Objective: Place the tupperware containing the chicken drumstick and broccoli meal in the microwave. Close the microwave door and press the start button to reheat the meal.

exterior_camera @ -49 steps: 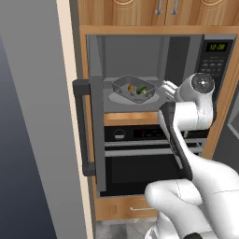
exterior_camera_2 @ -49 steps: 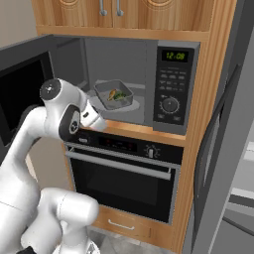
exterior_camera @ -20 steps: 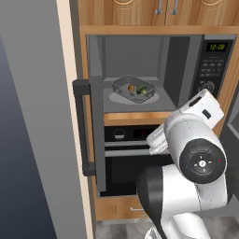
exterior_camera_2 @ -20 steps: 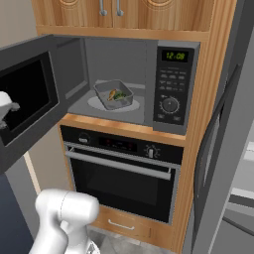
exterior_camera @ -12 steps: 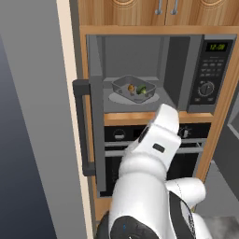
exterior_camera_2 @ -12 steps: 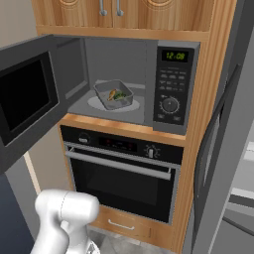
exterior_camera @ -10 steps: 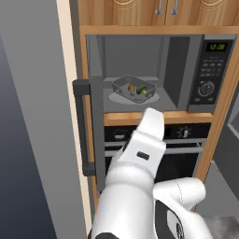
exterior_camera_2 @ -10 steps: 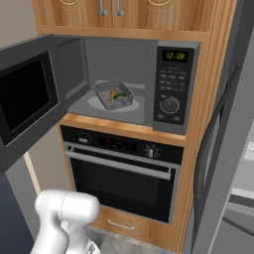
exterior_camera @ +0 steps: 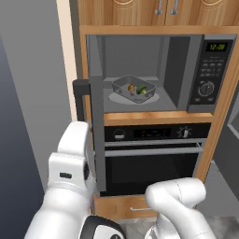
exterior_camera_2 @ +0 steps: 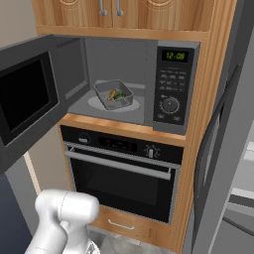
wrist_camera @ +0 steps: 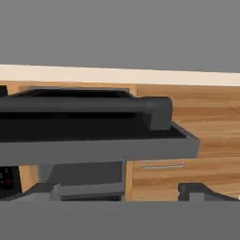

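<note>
Pincer (wrist_camera: 119,193) spread wide, two dark fingertips (wrist_camera: 47,192) well apart at the bottom of the hand view, gripping nothing. Straight ahead of the pincer, close up, the microwave door (wrist_camera: 93,140) seen edge-on, with its dark bar handle (wrist_camera: 89,105) running across just beyond the fingertips; not touching either one, as far as can be told. Beyond the door, wooden cabinet front (wrist_camera: 201,117) and an upper cabinet door with a thin metal pull (wrist_camera: 162,165). From the base views: door swung fully open (exterior_camera_2: 30,99), microwave (exterior_camera: 154,70) cavity exposed, well off from the pincer past the door. Inside on the round plate (exterior_camera_2: 99,105), the container (exterior_camera_2: 114,94), upright, holding the drumstick (exterior_camera: 131,87) and the broccoli (exterior_camera: 143,89) side by side. Control panel with green display (exterior_camera_2: 175,56) and dial (exterior_camera_2: 170,104) on the far side of the cavity. Below, the oven (exterior_camera_2: 124,173) with its horizontal silver handle (exterior_camera: 154,150).
</note>
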